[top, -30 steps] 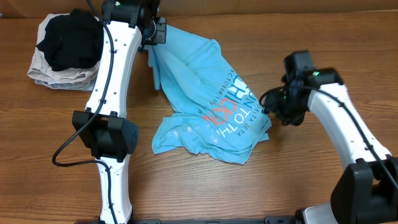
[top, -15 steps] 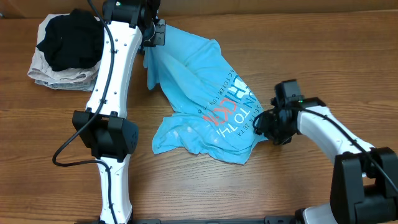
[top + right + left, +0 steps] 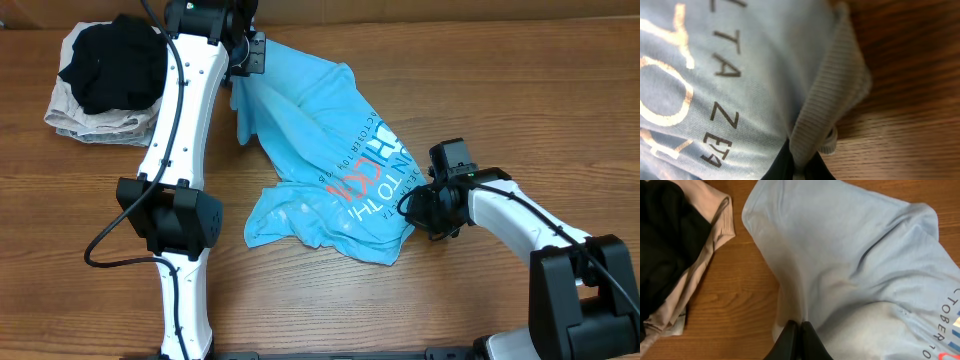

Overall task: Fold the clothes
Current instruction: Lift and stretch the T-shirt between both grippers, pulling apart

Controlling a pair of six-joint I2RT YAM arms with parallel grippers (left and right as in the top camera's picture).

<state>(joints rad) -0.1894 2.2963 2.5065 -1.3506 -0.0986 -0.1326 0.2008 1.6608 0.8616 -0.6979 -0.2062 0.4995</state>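
The T-shirt [image 3: 320, 160] is seen crumpled on the bench [image 3: 100, 250], just beside the black garment [image 3: 115, 60] that is piled on a beige cloth [image 3: 85, 120]. The left tool [image 3: 797, 340] is held shut on a pinch of the shirt's fabric at the corner nearest the black garment. The right tool [image 3: 797, 167] is clamped on a ribbed edge at the side of the shirt farthest from the black garment.

Only a thin bite of ribbing appears to be gripped, so it could be lost once the shirt is pulled. With the cloth so bunched, it may be twisted rather than spread if the two holds are drawn apart. The black garment could also be dragged along if the near corner is swung over it.

Compared with a second ago, the right tool has been brought in from off the shirt's far edge and closed on it. The left tool and the shirt are otherwise unchanged.
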